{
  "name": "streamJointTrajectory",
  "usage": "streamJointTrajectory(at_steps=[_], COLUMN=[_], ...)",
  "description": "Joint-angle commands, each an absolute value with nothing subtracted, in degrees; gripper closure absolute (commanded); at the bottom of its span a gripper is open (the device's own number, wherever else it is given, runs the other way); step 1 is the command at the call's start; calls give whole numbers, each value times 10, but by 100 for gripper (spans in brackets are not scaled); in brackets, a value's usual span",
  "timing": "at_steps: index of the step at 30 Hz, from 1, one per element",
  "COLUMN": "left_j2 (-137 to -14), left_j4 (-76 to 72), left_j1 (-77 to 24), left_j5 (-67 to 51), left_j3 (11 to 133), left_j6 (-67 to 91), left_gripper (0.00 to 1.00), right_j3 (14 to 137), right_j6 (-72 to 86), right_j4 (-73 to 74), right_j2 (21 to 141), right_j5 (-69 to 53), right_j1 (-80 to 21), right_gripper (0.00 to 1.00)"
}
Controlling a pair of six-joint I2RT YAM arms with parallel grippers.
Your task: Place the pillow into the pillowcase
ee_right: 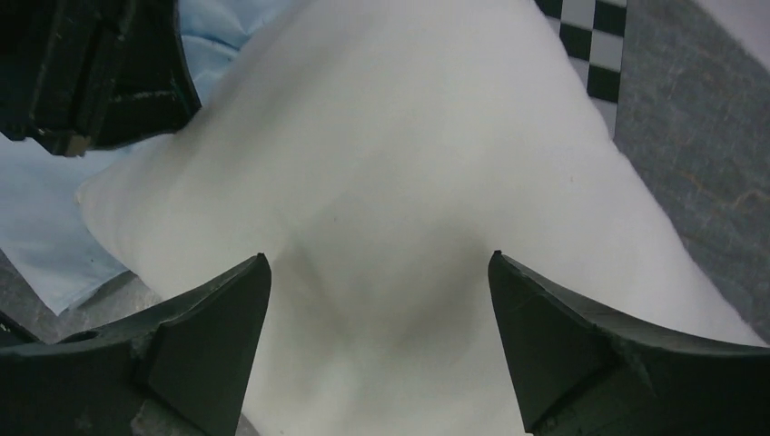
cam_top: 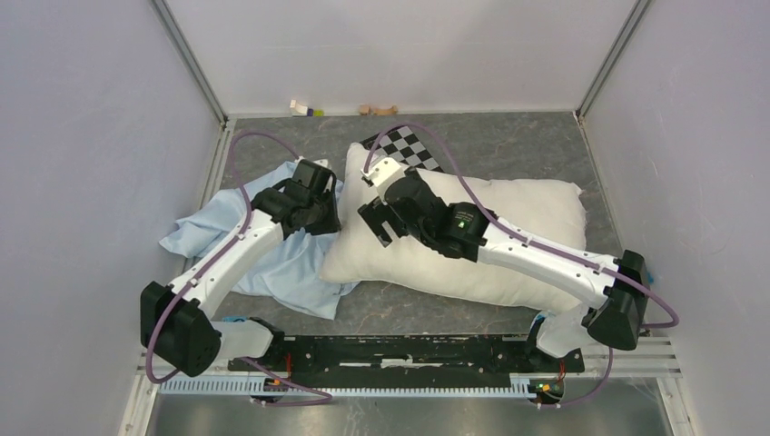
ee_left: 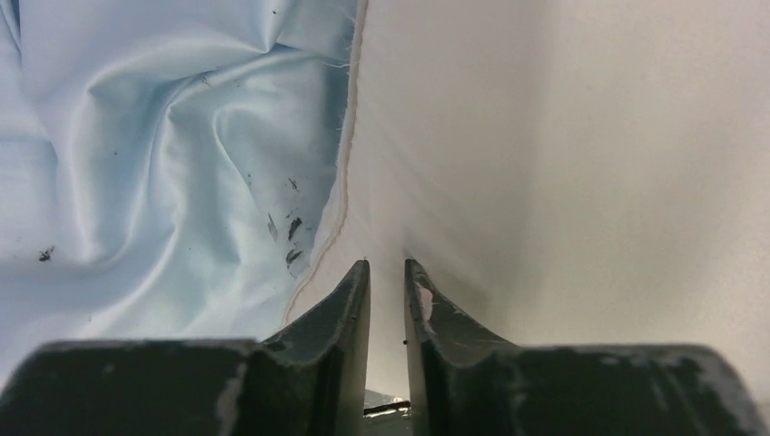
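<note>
1. Both tools were seen from the top camera. The left tool (cam_top: 329, 211) was at the left short edge of the pillow (cam_top: 527, 218), and its state could not be judged from this view. The right tool (cam_top: 380, 227) hovered over the left part of the pillow with its fingers apart. The pillow lay across the middle of the grey surface (cam_top: 508, 136). Its far left corner covered part of a checkerboard panel (cam_top: 409, 145). The pillowcase (cam_top: 272, 263) lay crumpled just to the left of the pillow, touching it and partly under the left arm.

2. In the left wrist view, the left tool (ee_left: 386, 265) had its fingers almost together, and they were empty, over the pillow (ee_left: 590, 182) near its seam (ee_left: 345, 163). The pillowcase (ee_left: 163, 163) lay wrinkled beside this seam, with some dark specks (ee_left: 291, 227) on it.

3. In the right wrist view, the right tool (ee_right: 380, 263) was wide open and held nothing. The pillow (ee_right: 409, 163) filled the space below its fingers. The pillowcase (ee_right: 45, 227) showed at the left edge, under the dark body of the left tool. The checkerboard panel (ee_right: 590, 45) and the bare surface (ee_right: 699, 136) were at the upper right.
</note>
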State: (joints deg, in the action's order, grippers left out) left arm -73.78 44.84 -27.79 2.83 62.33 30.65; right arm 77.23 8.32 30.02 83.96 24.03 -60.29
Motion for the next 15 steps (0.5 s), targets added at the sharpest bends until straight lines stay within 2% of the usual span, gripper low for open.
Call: streamJointTrajectory(at_steps=[1,4,6,11,15], left_j2=[-709,-695,-678,-630,-584], left_j4=[420,435,446,479,485], left_j1=[-284,-282,-278,-243,-206], left_j5=[28,70,98,167,192], left_j3=[617,613,614,611,588], left_j6=[325,336,346,375,393], left_gripper=[75,76,66,53,40], right_j3=[804,862,907,992,976], right_j6=[26,-23,-38,-36,-16], right_j4=[192,184,185,204,210], right_j2=[831,894,941,1054,1109], right_j5=[218,228,240,258,288], right_j1=[-607,-605,-601,-578,-569], right_gripper=[2,2,2,2,2])
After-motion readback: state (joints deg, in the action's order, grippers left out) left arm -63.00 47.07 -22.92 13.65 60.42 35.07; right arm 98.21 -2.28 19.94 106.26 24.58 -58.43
